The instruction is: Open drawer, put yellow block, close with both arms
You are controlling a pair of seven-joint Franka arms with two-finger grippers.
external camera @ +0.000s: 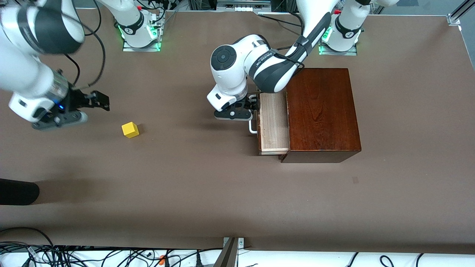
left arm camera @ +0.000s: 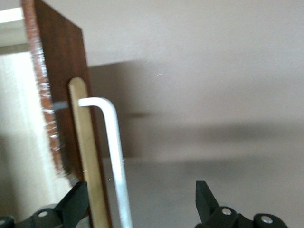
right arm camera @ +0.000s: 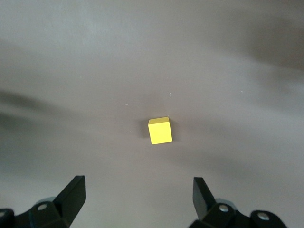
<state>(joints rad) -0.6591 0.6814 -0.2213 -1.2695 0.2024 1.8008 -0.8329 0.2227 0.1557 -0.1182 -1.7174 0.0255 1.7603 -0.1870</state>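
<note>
Front view: the drawer (external camera: pixel 274 124) stands partly pulled out of the dark wooden box (external camera: pixel 322 111) on the brown tabletop (external camera: pixel 222 193). The left hand (external camera: pixel 254 107) sits at the white handle (external camera: pixel 253 128). The yellow block (external camera: pixel 130 130) lies on the tabletop toward the right arm's end, with the right hand (external camera: pixel 97 101) in the air near it.

Left wrist view: the left hand's fingers (left arm camera: pixel 206 197) are spread wide, the handle (left arm camera: pixel 114 152) between them, ungripped.

Right wrist view: the right hand (right arm camera: pixel 138 191) hovers open above the block (right arm camera: pixel 160 131).
</note>
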